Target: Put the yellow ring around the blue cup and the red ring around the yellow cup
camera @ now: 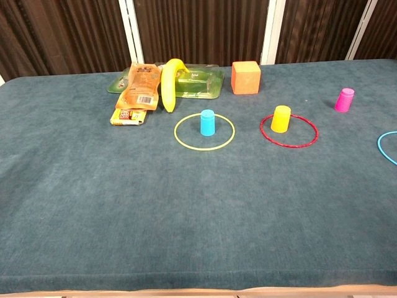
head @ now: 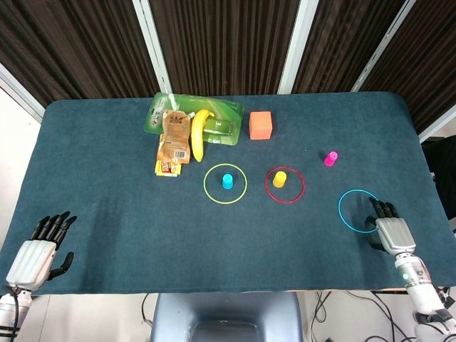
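Note:
The yellow ring [head: 225, 201] [camera: 204, 148] lies flat around the blue cup [head: 227, 181] [camera: 207, 122] at mid-table. The red ring [head: 285, 201] [camera: 289, 144] lies around the yellow cup [head: 279, 178] [camera: 281, 118], which stands nearer the ring's left side. My left hand [head: 35, 255] hovers above the front left edge of the table, fingers apart, holding nothing. My right hand [head: 390, 233] lies at the front right edge, fingers extended, its tips beside the blue ring [head: 358, 211] [camera: 386, 148]. Neither hand shows in the chest view.
A pink cup [head: 330, 158] [camera: 344, 99] stands at the right. At the back are an orange cube [head: 261, 125] [camera: 245, 77], a banana [head: 199, 134] [camera: 169, 82], a green tray [head: 177, 108] [camera: 208, 87] and an orange snack pouch [head: 174, 140] [camera: 139, 87].

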